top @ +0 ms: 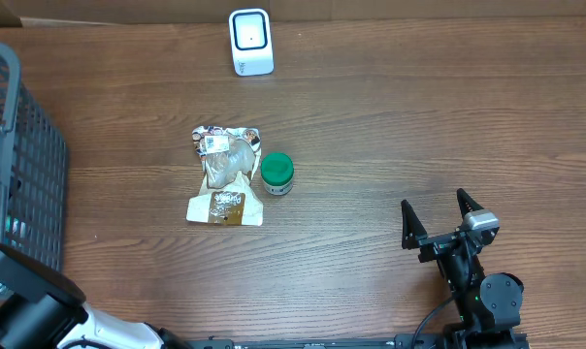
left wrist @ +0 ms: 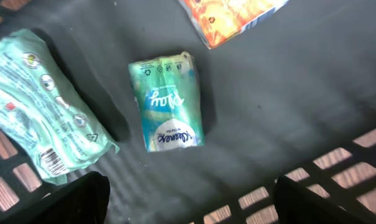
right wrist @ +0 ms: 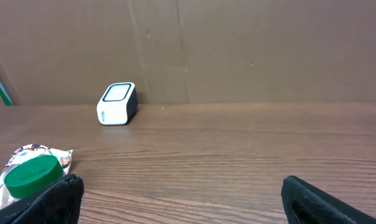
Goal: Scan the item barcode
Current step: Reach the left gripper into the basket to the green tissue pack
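Green plastic film wraps the tissue pack [left wrist: 168, 102], which I take for the item to scan. It lies flat on the basket [left wrist: 337, 165] floor just ahead of the left end effector [left wrist: 191, 202], whose fingers are spread wide with nothing between them. The pack should be light, soft and squashy, and its film slick, so a firm pinch across the narrow sides looks safer than one on the flat face. No barcode shows on its upper side.

Close by one finger lies a longer green packet [left wrist: 38, 106], near the pack but not touching it. Further ahead is the corner of an orange box [left wrist: 231, 18]. The basket's lattice wall stands close by the fingers, so a lift would best go straight up before crossing the rim.

Well beyond the basket, the worktop [top: 419, 116] carries a snack bag [top: 225, 174] with a green-lidded jar [top: 276, 173] just beside it. The white scanner [top: 251, 41] stands at the far edge with bare wood around it. The right end effector [top: 434, 204] is likewise spread and empty, well apart from everything.
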`<action>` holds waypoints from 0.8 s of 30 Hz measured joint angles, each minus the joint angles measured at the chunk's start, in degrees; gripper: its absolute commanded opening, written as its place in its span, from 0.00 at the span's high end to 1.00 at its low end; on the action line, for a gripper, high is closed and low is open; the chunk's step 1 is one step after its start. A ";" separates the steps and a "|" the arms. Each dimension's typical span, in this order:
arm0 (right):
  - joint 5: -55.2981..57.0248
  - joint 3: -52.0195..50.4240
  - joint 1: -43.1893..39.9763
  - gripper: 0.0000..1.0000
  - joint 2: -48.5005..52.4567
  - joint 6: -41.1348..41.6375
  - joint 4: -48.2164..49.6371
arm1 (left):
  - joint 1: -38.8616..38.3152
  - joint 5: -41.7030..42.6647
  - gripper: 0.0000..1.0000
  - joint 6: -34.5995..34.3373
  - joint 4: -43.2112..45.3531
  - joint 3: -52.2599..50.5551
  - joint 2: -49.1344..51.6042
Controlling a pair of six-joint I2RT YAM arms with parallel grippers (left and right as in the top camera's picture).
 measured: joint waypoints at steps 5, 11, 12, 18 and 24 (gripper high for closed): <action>0.02 0.00 0.00 0.00 0.00 -0.02 0.00 | 0.00 -0.96 0.11 0.11 0.79 -0.02 3.04; 0.00 0.00 0.00 0.00 0.00 0.00 0.00 | 0.00 -3.58 0.10 0.04 1.36 -0.07 7.15; 0.02 0.00 0.00 0.00 0.00 0.00 0.00 | 0.00 -3.91 0.10 0.04 1.60 -0.07 7.67; 0.02 0.00 0.00 0.00 0.00 0.00 -0.02 | 0.00 -4.42 0.10 -0.13 4.72 -0.17 9.97; 0.02 0.00 0.00 0.00 0.00 0.00 0.00 | 0.00 -4.20 0.13 -0.15 6.08 -0.22 12.07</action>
